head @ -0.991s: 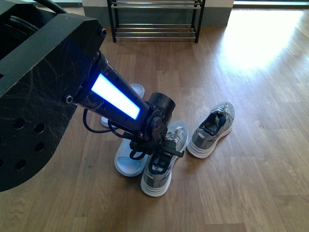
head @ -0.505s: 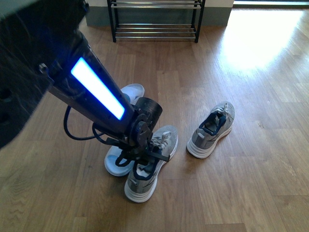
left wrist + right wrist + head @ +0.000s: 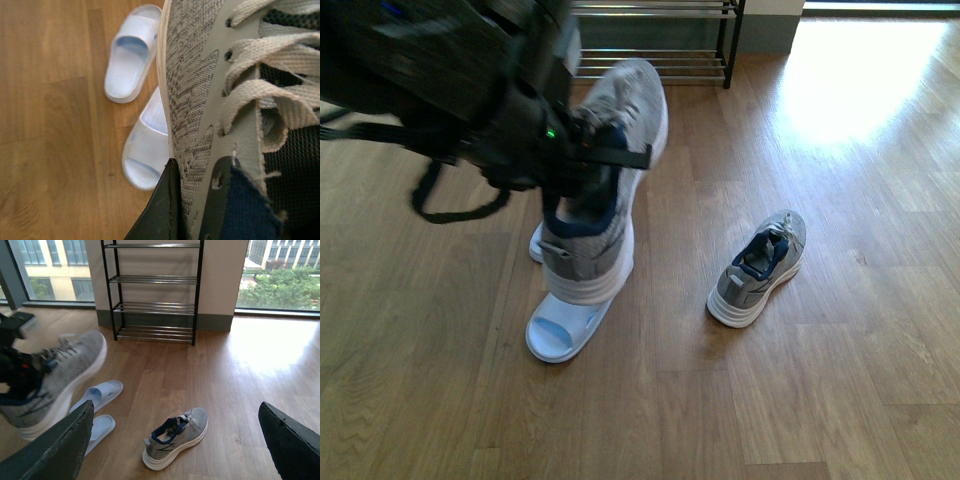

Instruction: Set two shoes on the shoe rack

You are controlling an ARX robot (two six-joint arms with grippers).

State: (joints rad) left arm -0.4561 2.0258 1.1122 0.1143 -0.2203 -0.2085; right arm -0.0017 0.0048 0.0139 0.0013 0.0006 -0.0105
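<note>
Left gripper [image 3: 582,165] jaws seemingly clamped on raised sneaker [image 3: 615,120] collar, toe pointing toward shoe rack [image 3: 695,66] beyond; right gripper [image 3: 176,404] jaws open.

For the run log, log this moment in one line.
left tool: shut on raised sneaker | other sneaker: on floor | right tool: open
</note>
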